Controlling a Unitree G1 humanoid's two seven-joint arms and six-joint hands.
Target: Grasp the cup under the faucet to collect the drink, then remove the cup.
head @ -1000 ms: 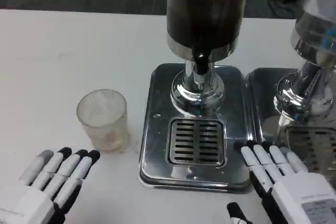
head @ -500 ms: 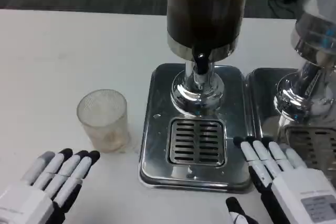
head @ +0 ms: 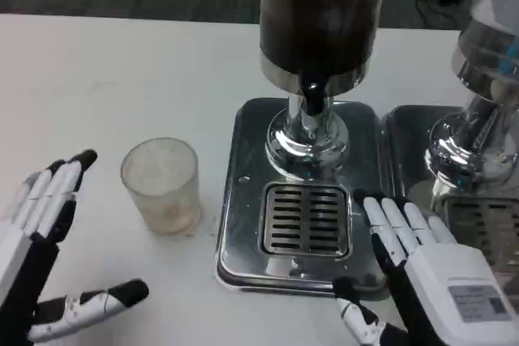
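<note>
On the white table (head: 122, 62), left of the dispenser, stands the ribbed, translucent plastic cup (head: 160, 184), upright and apparently empty. It is not under the black faucet (head: 311, 96) of the dark-filled glass drink dispenser (head: 318, 30), so nothing is collected yet. My left hand (head: 36, 232) sits just left of the cup, fingers spread and thumb stretched out near the front edge, gripping nothing and not touching the cup. My right hand (head: 430, 273) rests with fingers extended at the near right corner of the polished steel drip tray (head: 235, 224), beside its slotted grille (head: 305, 218), also holding nothing. A second steel dispenser base (head: 474, 143) stands at the far right.

I judge the task barely begun: the grasp comes first, then carrying the cup right onto the grille beneath the faucet, filling it, and drawing it away. All of that remains.
</note>
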